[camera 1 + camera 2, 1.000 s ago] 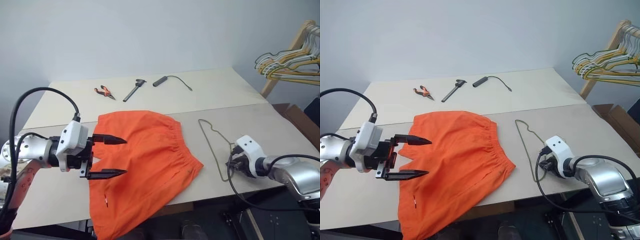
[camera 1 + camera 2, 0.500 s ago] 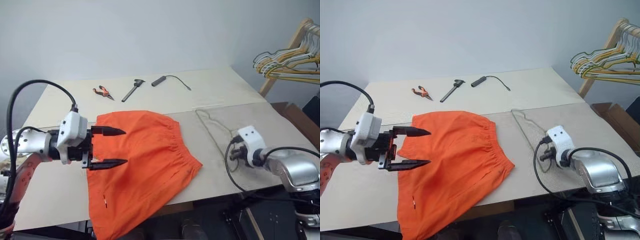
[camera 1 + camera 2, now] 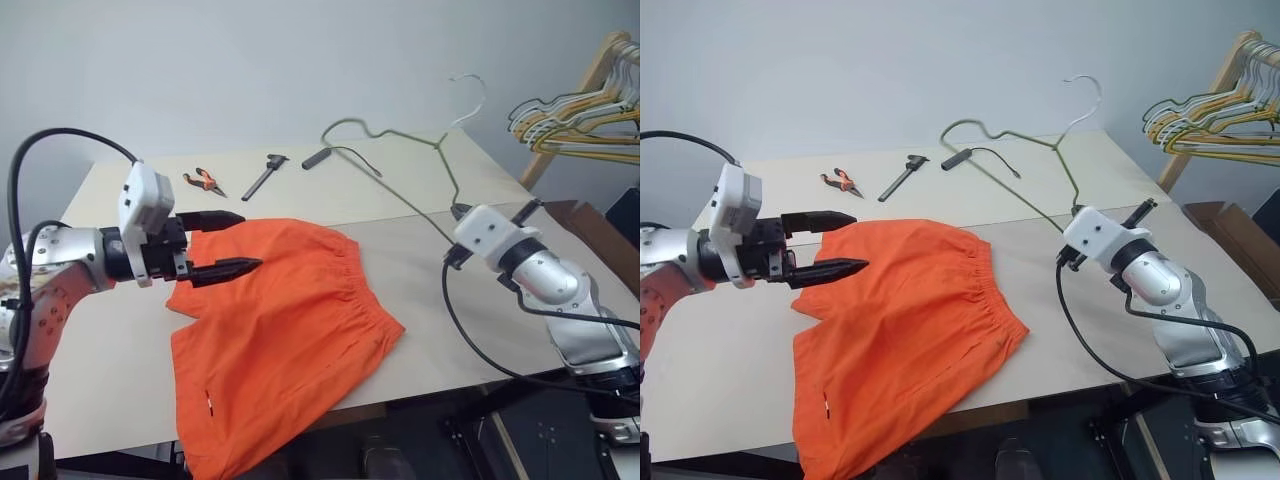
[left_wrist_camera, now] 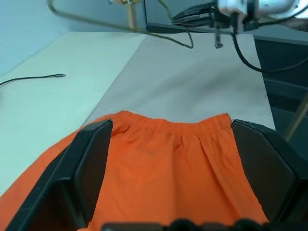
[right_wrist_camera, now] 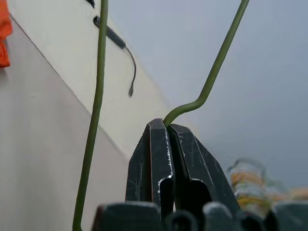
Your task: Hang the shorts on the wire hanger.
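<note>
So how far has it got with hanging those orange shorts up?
Done: the right gripper is shut on the wire hanger and holds it in the air above the table.

In hand: the left gripper is open, just above the shorts near one edge, not gripping them.

Left: the shorts lie flat on the table, one end over the near edge. They are not yet picked up or put on the hanger.

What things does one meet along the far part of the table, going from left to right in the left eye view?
Pliers → caliper → black cable.
</note>
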Tool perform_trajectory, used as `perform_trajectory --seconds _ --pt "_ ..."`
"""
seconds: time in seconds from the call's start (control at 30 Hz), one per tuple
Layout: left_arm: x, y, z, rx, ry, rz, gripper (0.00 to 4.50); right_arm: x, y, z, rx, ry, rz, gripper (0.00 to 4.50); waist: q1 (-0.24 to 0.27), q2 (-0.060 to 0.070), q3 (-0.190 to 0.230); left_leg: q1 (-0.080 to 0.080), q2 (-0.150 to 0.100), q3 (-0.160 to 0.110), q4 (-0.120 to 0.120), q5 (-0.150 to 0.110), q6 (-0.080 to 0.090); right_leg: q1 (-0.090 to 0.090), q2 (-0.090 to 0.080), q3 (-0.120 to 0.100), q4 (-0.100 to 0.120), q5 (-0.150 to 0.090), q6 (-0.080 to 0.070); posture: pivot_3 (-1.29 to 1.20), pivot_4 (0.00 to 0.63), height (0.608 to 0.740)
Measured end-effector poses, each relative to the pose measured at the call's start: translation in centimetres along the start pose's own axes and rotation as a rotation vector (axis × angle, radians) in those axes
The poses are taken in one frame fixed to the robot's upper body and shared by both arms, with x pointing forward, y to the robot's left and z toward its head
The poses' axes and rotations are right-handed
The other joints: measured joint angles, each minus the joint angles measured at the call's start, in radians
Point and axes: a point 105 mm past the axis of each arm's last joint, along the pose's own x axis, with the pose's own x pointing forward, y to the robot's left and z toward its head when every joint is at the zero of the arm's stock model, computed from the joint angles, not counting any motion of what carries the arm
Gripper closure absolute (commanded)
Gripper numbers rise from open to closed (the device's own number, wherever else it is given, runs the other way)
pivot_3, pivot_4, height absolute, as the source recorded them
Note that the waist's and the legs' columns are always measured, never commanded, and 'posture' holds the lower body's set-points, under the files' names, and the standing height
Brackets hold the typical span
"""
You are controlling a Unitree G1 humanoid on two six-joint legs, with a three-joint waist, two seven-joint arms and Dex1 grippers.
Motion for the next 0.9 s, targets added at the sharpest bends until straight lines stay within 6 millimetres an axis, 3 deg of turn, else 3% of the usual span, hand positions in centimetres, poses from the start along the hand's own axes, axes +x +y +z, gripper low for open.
perform_trajectory --seconds 0.27,0.57,0.87,0.9 --pt "-0.1 1.8 1.2 -0.018 -0.021 0.045 0.24 0.9 -0.5 2.6 -0.253 -0.241 0.002 4.47 -0.018 0.0 0.0 0.0 0.0 0.0 0.0 0.001 -0.001 0.0 0.0 0.0 0.0 0.0 0.0 -0.11 0.031 0.74" --pt "2.6 2.0 0.8 -0.05 0.026 -0.062 0.24 0.9 0.6 3.8 -0.44 -0.373 0.063 4.47 -0.041 -0.001 -0.001 0.0 0.0 0.0 0.001 0.001 -0.001 0.0 0.001 0.001 0.002 0.0 0.0 -0.12 0.021 0.74" --pt "5.6 1.1 -3.6 -0.083 0.253 -0.163 0.24 1.2 0.2 4.5 -0.518 -0.4 0.063 4.47 -0.081 -0.002 -0.001 0.0 0.001 0.0 0.002 0.001 -0.001 0.001 0.003 0.002 0.005 0.0 0.0 -0.15 0.015 0.74" --pt "5.8 1.3 -3.9 -0.071 0.271 -0.155 0.42 1.2 0.2 4.6 -0.52 -0.402 0.063 4.49 -0.083 -0.001 -0.001 0.0 0.001 0.0 0.002 0.001 -0.001 0.001 0.003 0.002 0.005 0.0 0.0 -0.15 0.015 0.74"
